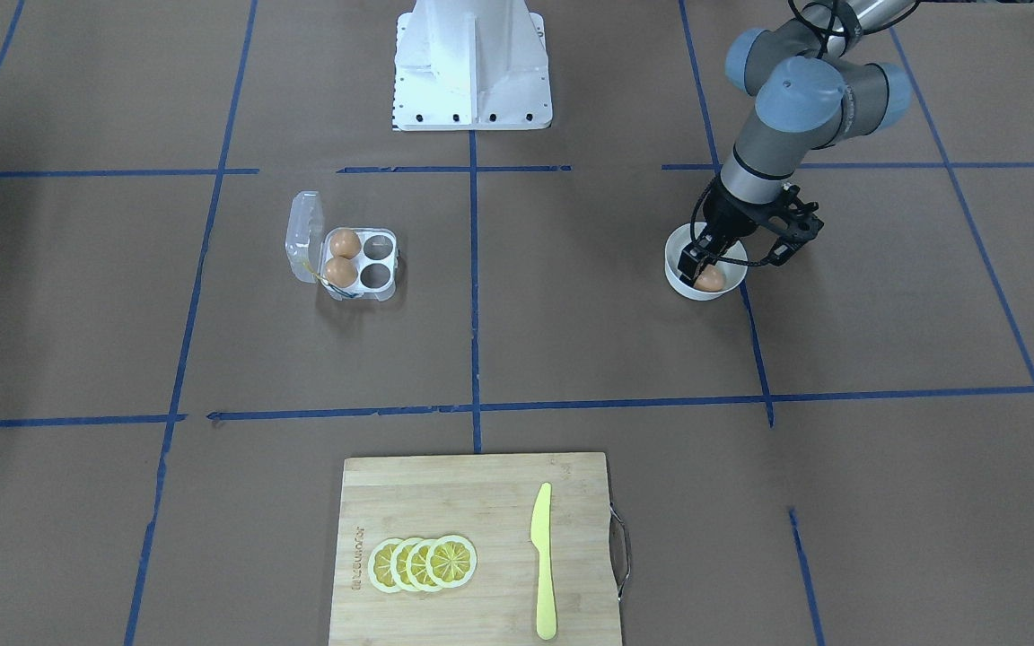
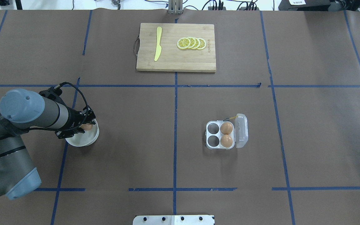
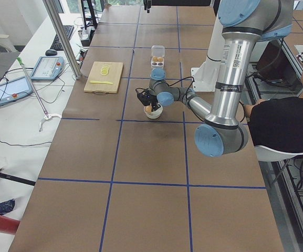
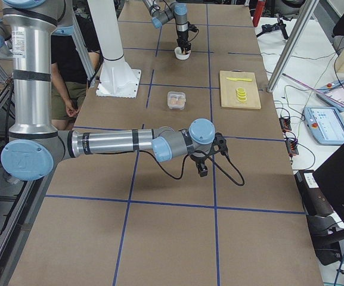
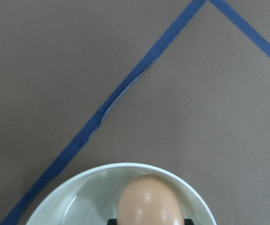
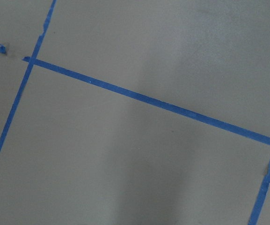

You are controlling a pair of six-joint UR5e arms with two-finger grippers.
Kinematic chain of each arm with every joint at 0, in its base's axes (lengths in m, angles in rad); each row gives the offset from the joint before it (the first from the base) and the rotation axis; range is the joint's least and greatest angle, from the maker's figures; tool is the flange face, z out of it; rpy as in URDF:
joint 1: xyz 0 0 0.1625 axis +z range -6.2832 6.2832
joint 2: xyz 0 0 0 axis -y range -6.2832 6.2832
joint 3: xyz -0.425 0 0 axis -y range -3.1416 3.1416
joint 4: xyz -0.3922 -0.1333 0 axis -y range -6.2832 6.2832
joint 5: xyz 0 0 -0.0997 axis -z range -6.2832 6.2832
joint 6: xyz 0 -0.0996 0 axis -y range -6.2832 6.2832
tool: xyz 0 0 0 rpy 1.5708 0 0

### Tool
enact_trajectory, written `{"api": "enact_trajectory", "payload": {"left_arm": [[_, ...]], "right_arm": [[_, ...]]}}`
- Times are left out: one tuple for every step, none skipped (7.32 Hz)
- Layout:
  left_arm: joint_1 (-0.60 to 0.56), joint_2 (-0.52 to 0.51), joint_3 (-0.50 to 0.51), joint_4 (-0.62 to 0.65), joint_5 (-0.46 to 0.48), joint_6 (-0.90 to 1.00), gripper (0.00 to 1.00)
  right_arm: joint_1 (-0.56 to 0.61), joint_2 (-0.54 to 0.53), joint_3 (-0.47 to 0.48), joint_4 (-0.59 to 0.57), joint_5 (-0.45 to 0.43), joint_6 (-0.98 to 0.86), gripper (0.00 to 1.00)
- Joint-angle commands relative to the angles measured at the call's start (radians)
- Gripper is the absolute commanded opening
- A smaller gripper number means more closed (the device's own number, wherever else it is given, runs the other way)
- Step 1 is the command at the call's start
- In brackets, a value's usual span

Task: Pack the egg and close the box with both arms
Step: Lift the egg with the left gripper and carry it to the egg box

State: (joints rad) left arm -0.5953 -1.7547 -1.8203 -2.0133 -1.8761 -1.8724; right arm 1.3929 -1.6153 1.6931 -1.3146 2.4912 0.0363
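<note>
My left gripper (image 1: 705, 269) reaches down into the white bowl (image 1: 674, 247) and is shut on an orange-brown egg (image 1: 709, 281). In the left wrist view the egg (image 5: 149, 201) sits between two black fingertips inside the bowl's rim (image 5: 78, 180). The clear box (image 2: 212, 139) lies open at the middle right, its lid (image 2: 241, 130) folded back. Two eggs (image 2: 226, 127) (image 2: 226, 141) fill the cells beside the lid, and the other two cells are empty. My right gripper (image 4: 203, 170) hangs over bare table far from the box; I cannot tell whether it is open.
A wooden cutting board (image 2: 167, 62) at the far side carries a yellow knife (image 2: 158, 43) and several lemon slices (image 2: 192, 43). The white pedestal base (image 1: 472, 63) stands on the robot's side. Blue tape lines cross the brown table.
</note>
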Motion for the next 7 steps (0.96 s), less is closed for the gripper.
{"api": "enact_trajectory", "payload": {"left_arm": [[0.006,0.003,-0.03,0.001,0.0,0.004,0.0],[0.006,0.001,-0.036,0.019,0.0,0.004,0.0],[0.005,0.004,-0.06,0.031,0.0,0.004,0.0],[0.005,0.004,-0.079,0.045,0.0,0.004,0.0],[0.0,0.004,-0.112,0.056,-0.002,0.004,0.0],[-0.006,0.001,-0.125,0.065,-0.003,0.004,0.0],[0.0,-0.026,-0.126,0.065,-0.005,0.004,0.0]], "right_arm": [[0.0,0.0,-0.001,0.0,-0.002,0.001,1.0],[0.0,0.0,-0.001,0.0,-0.002,0.001,1.0],[0.0,0.0,-0.001,0.0,0.0,0.001,1.0],[0.0,0.0,-0.001,0.0,0.0,0.001,1.0],[0.0,0.0,-0.001,0.0,0.0,0.001,1.0],[0.0,0.0,-0.001,0.0,0.0,0.001,1.0],[0.0,0.0,-0.001,0.0,0.0,0.001,1.0]]}}
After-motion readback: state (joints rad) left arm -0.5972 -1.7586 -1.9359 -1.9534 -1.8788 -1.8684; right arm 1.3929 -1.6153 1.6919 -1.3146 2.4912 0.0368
